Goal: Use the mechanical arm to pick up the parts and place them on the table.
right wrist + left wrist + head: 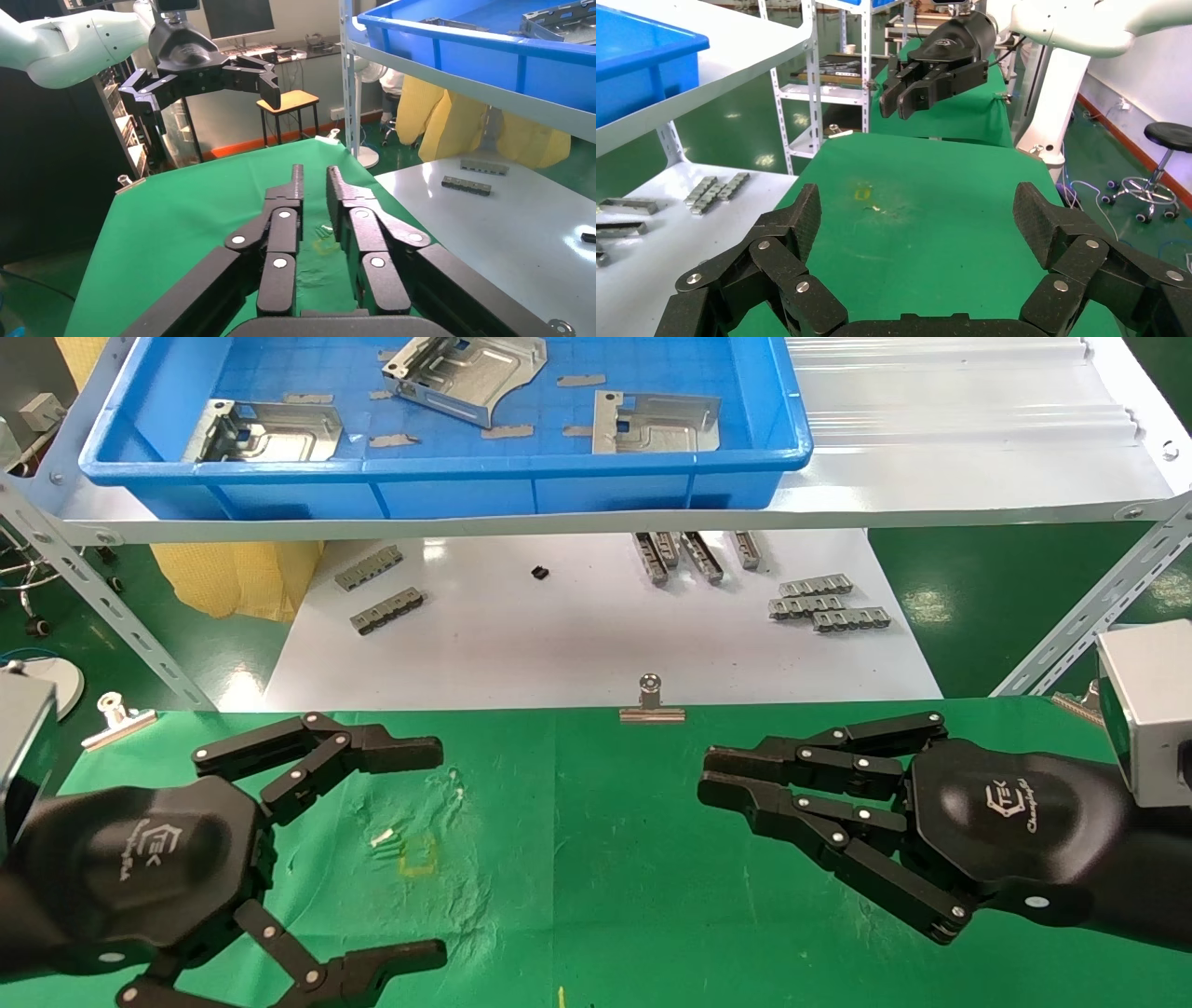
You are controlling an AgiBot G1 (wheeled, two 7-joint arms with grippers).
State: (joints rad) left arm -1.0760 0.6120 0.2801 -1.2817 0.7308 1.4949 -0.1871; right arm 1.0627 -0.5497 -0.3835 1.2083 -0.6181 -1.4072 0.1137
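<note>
Head view: three silver sheet-metal parts lie in a blue tray (447,486) on a white shelf across the top of the frame, one at upper left (265,430), one at top centre (466,374), tilted with an edge raised, and one to its right (656,423). Below the shelf, in the middle of the frame, a glossy white board (559,645) carries small grey toothed strips (829,603). The green cloth tabletop (596,859) fills the lower half, with a small yellow square mark (419,857) left of centre and a binder clip (652,700) at its far edge. The left tool (438,854) hovers at lower left with its fingers spread wide and nothing between them. The right tool (717,777) hovers at lower right, fingers drawn close together, nearly touching, also empty. No part is on the cloth yet. The parts look thin, stiff, light and smooth, likely slippery, with sharp stamped edges; the bent flange or a raised edge seems the surest place to pinch.
</note>
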